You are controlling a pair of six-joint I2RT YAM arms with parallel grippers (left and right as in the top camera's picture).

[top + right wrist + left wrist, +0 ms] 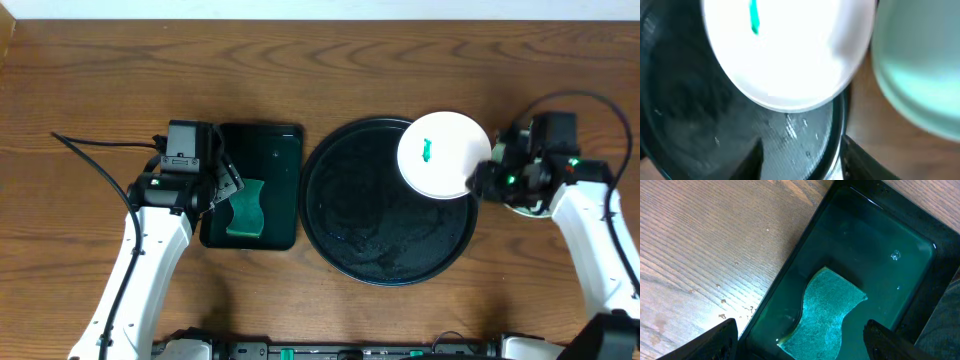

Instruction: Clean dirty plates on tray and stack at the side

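The right gripper (pixel 802 142) has its fingers parted with nothing between them but the wet rim of the round black tray (pixel 370 215). It hangs just off the tray's right edge. Directly ahead of its fingertips, and clear of them, is the white plate (pixel 443 153), marked at its centre with a short green smear (pixel 426 152). This plate sits over the tray's far right portion, and part of it overhangs the rim there. Whether it lies flat or tilted cannot be told. Outside the tray on the right, close to the rim and partly under the right arm, a pale mint-aqua plate (pixel 920 70) rests on the wooden worktop (pixel 300 60).

The left gripper (pixel 800 325) is wide open and holds nothing. It hovers to the left of the round tray, above a smaller black rectangular tray (pixel 285 140). In that tray a green wavy-edged sponge (pixel 825 310) lies directly below the spread fingers, at the near end.
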